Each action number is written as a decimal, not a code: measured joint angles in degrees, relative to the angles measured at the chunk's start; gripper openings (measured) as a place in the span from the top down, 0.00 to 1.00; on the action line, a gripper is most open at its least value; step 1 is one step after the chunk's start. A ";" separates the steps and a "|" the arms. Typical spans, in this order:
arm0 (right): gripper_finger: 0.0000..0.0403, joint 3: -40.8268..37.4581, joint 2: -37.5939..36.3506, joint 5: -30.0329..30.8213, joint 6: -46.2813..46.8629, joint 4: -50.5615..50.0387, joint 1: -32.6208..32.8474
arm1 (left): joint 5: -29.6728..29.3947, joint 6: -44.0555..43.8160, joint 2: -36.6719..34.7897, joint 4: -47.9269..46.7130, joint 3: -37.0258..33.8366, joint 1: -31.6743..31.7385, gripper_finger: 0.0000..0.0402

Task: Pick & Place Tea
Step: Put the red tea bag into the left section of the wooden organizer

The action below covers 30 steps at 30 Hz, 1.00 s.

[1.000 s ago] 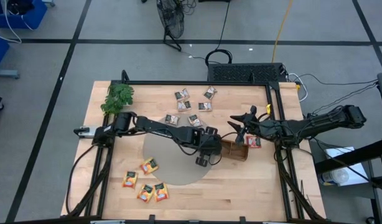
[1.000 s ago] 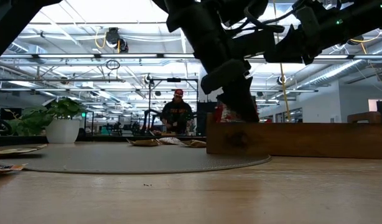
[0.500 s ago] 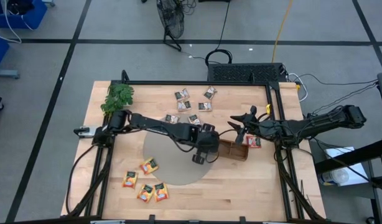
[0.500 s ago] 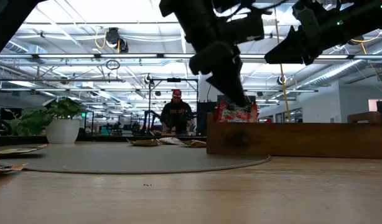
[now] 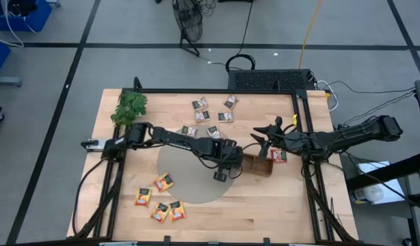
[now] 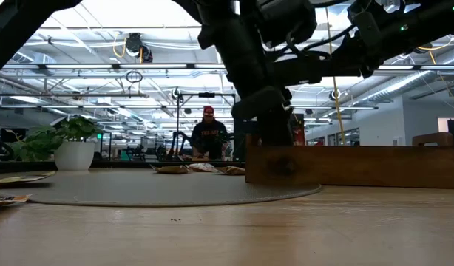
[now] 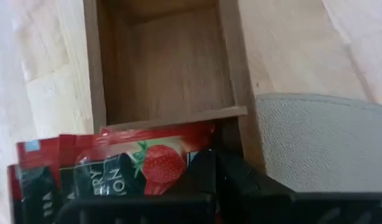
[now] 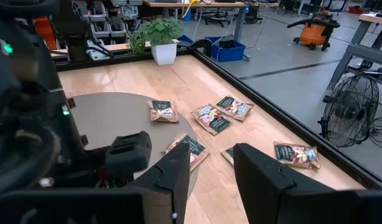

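Sachets [image 7: 125, 168], red, apparently upright in tray [image 7: 160, 62]; left claw [image 5: 222, 175] closed empty.

The high camera hung above the wooden table [image 5: 265, 205] and looked straight down, taking in the whole top, both arms and the floor around. The low camera sat at table height and looked level across the round grey mat [image 6: 160, 193] toward the room behind, with the wooden tray [image 6: 353, 166] close in front. The left wrist camera looked down from very near into an open compartment of that same tray [image 7: 160, 68], the mat's edge [image 7: 321, 143] beside it. The right wrist camera faced across the table toward the potted plant [image 8: 158, 36] and the mat [image 8: 110, 115]. All four views shared the mat; three shared the tray.
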 joint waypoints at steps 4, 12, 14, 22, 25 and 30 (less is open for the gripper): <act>0.72 0.00 0.00 -0.01 0.00 0.01 0.00 | -0.11 -0.61 0.63 0.23 0.00 -0.02 0.97; 0.72 0.00 0.00 -0.02 0.02 0.04 0.00 | -9.63 -0.43 1.25 -0.47 0.04 -0.64 0.98; 0.72 0.00 0.00 -0.01 0.02 0.04 0.00 | -13.65 -0.05 1.36 -1.14 -0.07 -0.61 0.98; 0.72 0.00 0.00 0.00 0.04 0.04 0.00 | -15.52 0.46 1.46 -1.28 -0.11 -1.29 0.95; 0.72 0.00 0.00 -0.01 0.04 0.04 0.00 | -15.10 0.50 1.46 -1.26 -0.11 -1.66 0.94; 0.72 0.00 0.00 0.00 0.04 0.04 0.00 | -8.14 0.91 1.38 -1.35 -0.09 -1.70 0.99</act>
